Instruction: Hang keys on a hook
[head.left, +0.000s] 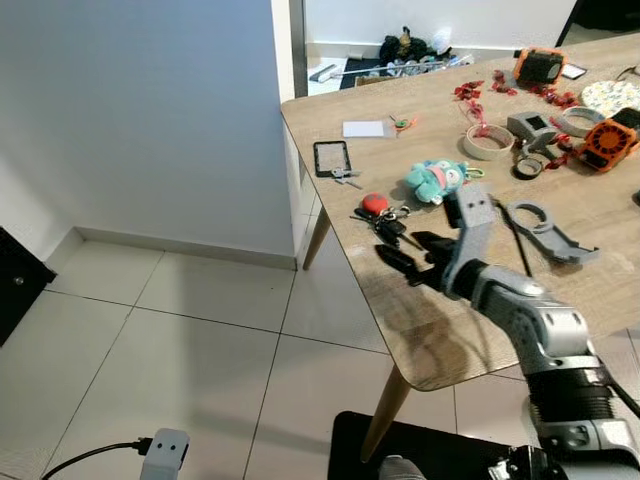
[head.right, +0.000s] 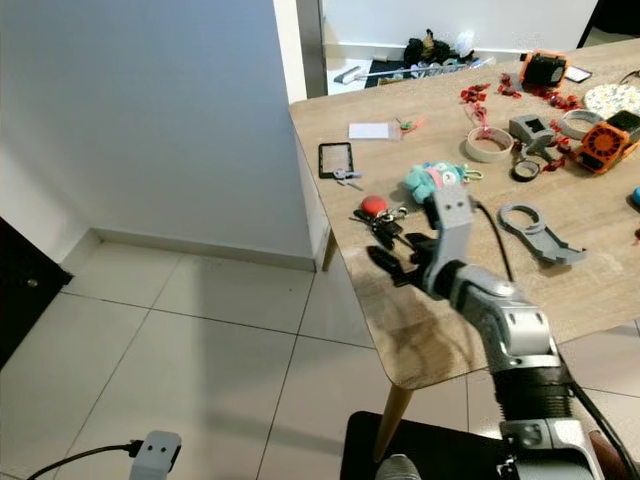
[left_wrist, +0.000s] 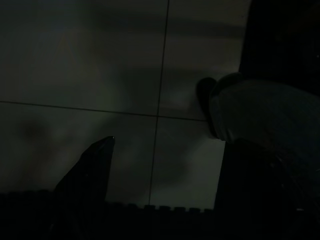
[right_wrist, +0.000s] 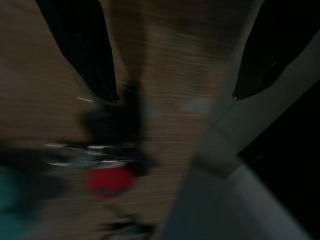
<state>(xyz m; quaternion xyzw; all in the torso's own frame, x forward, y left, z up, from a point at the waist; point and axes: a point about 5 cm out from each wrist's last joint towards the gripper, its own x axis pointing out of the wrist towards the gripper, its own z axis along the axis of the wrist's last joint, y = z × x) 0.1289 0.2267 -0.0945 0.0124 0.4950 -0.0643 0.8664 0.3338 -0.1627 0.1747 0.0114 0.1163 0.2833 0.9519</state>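
**My right gripper hovers by the keys near the counter's corner**

The keys (head.left: 385, 222) lie on the wooden counter (head.left: 430, 330), close to its near left edge. They are a dark bunch with a round red fob at the far end. My right gripper (head.left: 408, 256) reaches over the counter just on the near side of the keys. Its two black fingers are spread apart and hold nothing. In the right wrist view the picture is blurred, but the red fob of the keys (right_wrist: 107, 179) shows beyond the parted fingertips (right_wrist: 102, 75).

Just beyond the keys sits a teal plush toy (head.left: 435, 180). Farther from the keys, toward the wall, lie a black phone (head.left: 331, 157) and a white card (head.left: 364, 128). To the right of the keys rests a grey plastic clamp (head.left: 545, 228), and beyond that a roll of tape (head.left: 488, 141).

My left gripper (left_wrist: 165, 190) hangs over the tiled floor (left_wrist: 100, 65) in deep shade, its fingers apart and empty.
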